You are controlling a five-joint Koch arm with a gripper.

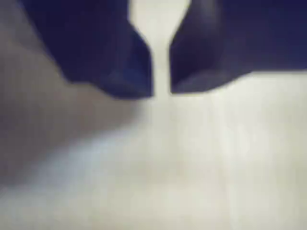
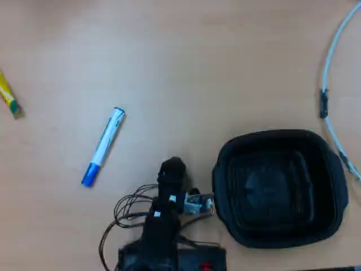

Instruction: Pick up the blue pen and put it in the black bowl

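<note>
Yellow-and-green stick [image 2: 8,97], cut off at the overhead view's left edge. Blue pen [image 2: 104,145] lies slanted on the wooden table [image 2: 186,56], well left of the black bowl [image 2: 280,189], which holds nothing. White cable [image 2: 329,84] runs off the right edge. Blurred wrist view: gripper [image 1: 161,91] jaws slightly parted, gripping nothing.

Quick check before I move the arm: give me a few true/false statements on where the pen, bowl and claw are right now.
1. The blue pen lies on the table, outside the black bowl. True.
2. The bowl holds the pen. False: it looks empty.
3. In the wrist view the claw grips the pen. False: only a narrow bare gap shows between its tips.
4. In the overhead view the pen lies left of the bowl. True.
</note>
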